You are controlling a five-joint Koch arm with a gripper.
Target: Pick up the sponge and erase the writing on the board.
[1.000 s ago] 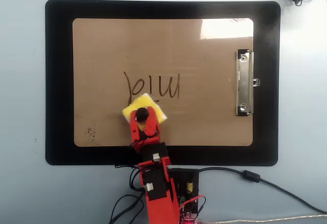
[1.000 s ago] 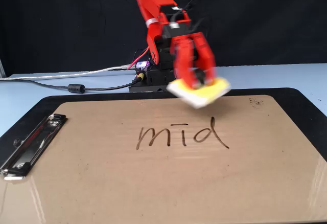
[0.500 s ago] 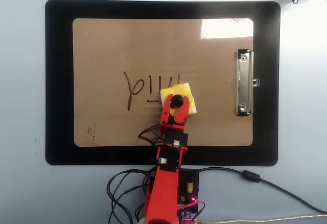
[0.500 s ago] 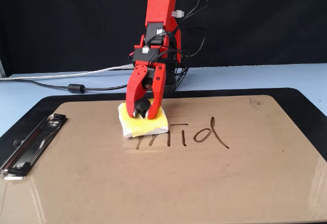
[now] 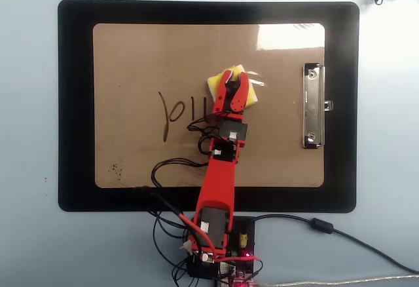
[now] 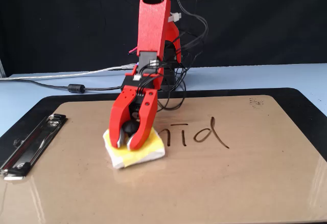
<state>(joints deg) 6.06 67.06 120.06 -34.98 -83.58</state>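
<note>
**Sponge held on board, next to the remaining writing**

Going left to right in the fixed view: silver clip [image 6: 30, 143] at the board's left edge, then the red gripper [image 6: 127, 141] pinching the sponge's black knob between its two jaws. The yellow sponge [image 6: 138, 154] sits flat on the tan board [image 6: 214, 183], its right side touching the left end of the writing [image 6: 196, 133]. The visible dark strokes read roughly "nid". A black mat [image 6: 306, 106] lies under the board, on a pale blue surface [image 6: 30, 93].

In the overhead view the order flips: writing [image 5: 171, 112] left, sponge [image 5: 216, 80] just right of it under the gripper [image 5: 233, 81], clip [image 5: 313, 107] far right. Arm [image 5: 219, 175] reaches in from the bottom edge; cables [image 5: 340, 234] trail off right.
</note>
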